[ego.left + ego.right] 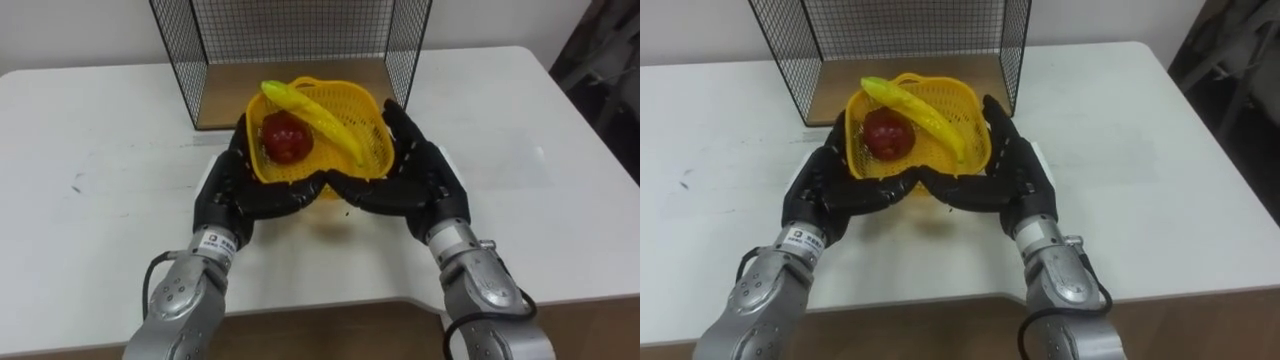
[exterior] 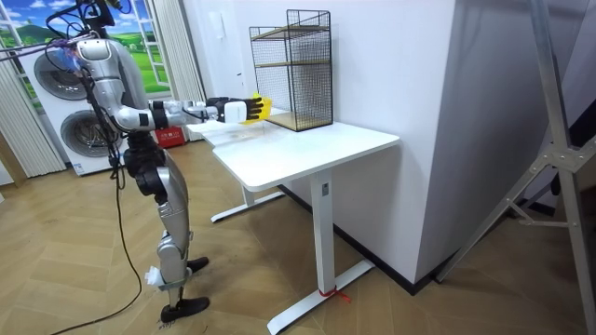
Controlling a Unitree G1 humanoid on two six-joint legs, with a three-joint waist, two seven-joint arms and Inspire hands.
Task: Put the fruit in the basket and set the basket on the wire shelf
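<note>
Flat-fingered left hand (image 1: 232, 188) and right hand (image 1: 418, 178) cup basket (image 1: 376, 150) holding banana (image 1: 318, 116), red fruit (image 1: 284, 139).

- The basket (image 1: 375, 135) is bright yellow plastic, with an open lattice of small holes.
- The banana (image 1: 320, 118) is yellow, turning greenish at its far tip.
- The round fruit (image 1: 285, 137) is deep, glossy red.
- The left hand (image 1: 238, 185) and the right hand (image 1: 422, 175) are both matte black, on silver-grey forearms.
- The table (image 1: 100, 190) is plain white, legs included.
- The wire shelf (image 1: 300, 25) is a black square grid, and its boards are brown wood.
- The floor (image 2: 74, 279) is light brown wood laid in a herringbone pattern.
</note>
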